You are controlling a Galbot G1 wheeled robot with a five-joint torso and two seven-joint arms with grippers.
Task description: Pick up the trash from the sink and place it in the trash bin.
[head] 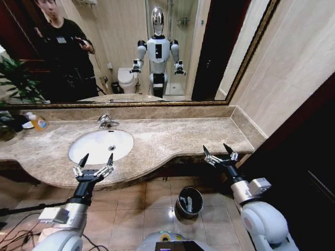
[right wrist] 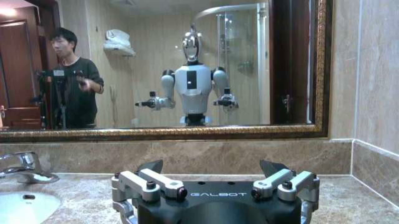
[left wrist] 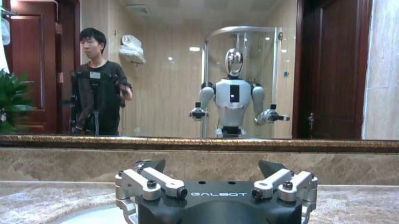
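Both arms are stretched forward well above counter height, wrists level, claws pointing toward the mirror. The left gripper (head: 96,159) hangs above the front edge of the marble counter (head: 172,138) with its fingers spread wide, nothing between them. Just past its tips is the white oval sink (head: 100,146), and the basin looks bare as far as I can make out, no litter I can pick out in it. The right gripper (head: 219,151) sits off the counter's right front corner, also spread wide and holding nothing.

Below and between the two claws, nearer the right one, the round dark trash bin (head: 189,201) stands on the tiled floor, with some pale bits lying inside it.

Beyond the left claw, behind the basin, is the chrome faucet (head: 107,121). Farther off to that claw's left, an orange-yellow bottle (head: 38,123) stands at the back of the counter. The mirror (head: 131,47) runs along the wall behind everything.
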